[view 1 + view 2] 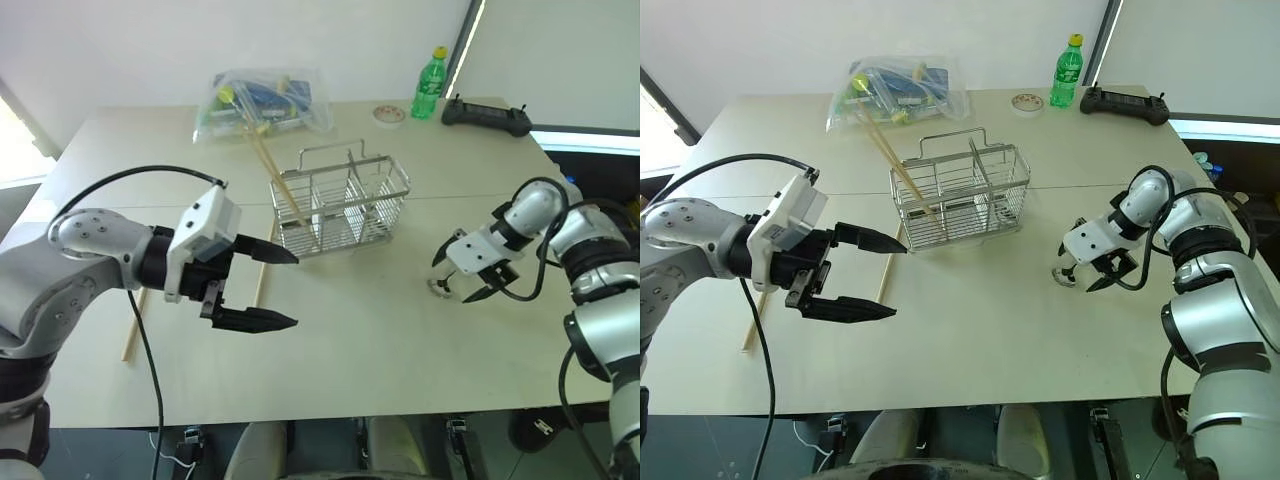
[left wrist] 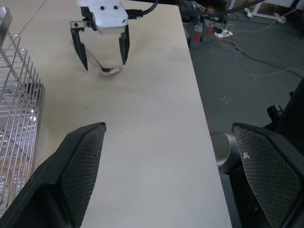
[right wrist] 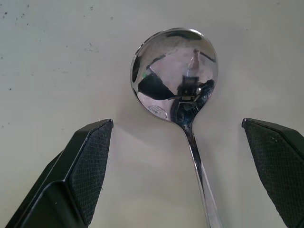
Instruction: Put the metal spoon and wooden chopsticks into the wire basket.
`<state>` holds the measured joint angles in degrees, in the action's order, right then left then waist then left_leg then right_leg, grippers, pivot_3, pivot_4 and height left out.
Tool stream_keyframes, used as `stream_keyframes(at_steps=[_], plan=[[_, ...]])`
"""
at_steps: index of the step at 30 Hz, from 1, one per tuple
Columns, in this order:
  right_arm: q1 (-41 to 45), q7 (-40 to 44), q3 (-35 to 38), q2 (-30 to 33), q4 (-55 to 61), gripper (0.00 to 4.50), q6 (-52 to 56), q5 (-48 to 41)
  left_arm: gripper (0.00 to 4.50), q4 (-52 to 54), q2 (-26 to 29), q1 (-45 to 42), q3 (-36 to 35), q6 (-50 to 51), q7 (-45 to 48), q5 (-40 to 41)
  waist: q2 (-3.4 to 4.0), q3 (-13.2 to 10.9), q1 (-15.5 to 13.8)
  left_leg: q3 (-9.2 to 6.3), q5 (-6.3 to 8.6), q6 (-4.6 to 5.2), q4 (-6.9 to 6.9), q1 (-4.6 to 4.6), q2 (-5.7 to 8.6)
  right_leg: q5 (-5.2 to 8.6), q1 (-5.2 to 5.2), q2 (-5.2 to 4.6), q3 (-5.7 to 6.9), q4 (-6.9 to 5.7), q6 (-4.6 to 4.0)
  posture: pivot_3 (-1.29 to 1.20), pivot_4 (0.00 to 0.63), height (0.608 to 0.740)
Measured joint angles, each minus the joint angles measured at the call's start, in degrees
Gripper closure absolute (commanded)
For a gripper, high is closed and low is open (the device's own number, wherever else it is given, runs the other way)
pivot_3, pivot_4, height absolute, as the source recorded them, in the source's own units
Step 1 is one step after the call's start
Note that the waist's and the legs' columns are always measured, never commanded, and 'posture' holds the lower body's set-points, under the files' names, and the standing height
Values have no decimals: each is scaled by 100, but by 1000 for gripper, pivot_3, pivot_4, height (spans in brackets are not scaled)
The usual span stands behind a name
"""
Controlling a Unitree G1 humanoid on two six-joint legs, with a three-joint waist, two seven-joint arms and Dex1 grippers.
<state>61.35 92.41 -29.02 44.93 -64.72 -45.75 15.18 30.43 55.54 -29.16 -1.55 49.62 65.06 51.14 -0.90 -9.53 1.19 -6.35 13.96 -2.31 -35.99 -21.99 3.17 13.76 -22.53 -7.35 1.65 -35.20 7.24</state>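
The right gripper (image 3: 178,175) hangs wide open over the metal spoon (image 3: 176,78), which lies on the counter (image 1: 350,340) between its fingers, ungrasped. The left gripper (image 1: 268,287) hovers wide open and empty. One of the wooden chopsticks (image 1: 133,322) lies loose near the counter's left edge, another beside the wire basket (image 1: 345,205), where some lean already. No readable writing on the far green bottle (image 1: 430,85).
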Motion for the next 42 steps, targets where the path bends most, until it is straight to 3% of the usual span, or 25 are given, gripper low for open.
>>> stream_keyframes(at_steps=[6,13,25,29,42], plan=[[58,-128,-30,-76,-171,0,-457,346,21,2,-2,-24,-1,26,-127,156,-1,0,0,-1,-1,-1,-1,10,0,0,11,1,0,-1,-1,0,150,690],[132,-305,-62,-104,-329,3319,-641,677,0,9,-1,-49,-16,113,-276,324,-24,-4,24,0,0,-1,0,56,-1,11,53,1,-6,-1,-19,0,150,690],[177,-418,-4,-186,-325,3319,-765,754,0,-2,-3,-241,-45,115,-412,442,-24,-4,133,-2,0,-1,11,55,-1,6,48,2,-7,-2,-8,0,150,690],[165,-244,21,-219,-322,4446,-756,686,0,-19,-4,-258,-45,114,-424,449,-24,-4,138,-2,0,-1,13,55,-1,6,47,2,-7,-1,-7,0,150,690],[-9,-231,184,-140,-160,4446,-762,564,0,-78,-5,-298,-40,99,-382,431,-26,-4,136,-2,0,-1,14,55,-2,6,46,4,-7,-1,-8,0,150,690]])
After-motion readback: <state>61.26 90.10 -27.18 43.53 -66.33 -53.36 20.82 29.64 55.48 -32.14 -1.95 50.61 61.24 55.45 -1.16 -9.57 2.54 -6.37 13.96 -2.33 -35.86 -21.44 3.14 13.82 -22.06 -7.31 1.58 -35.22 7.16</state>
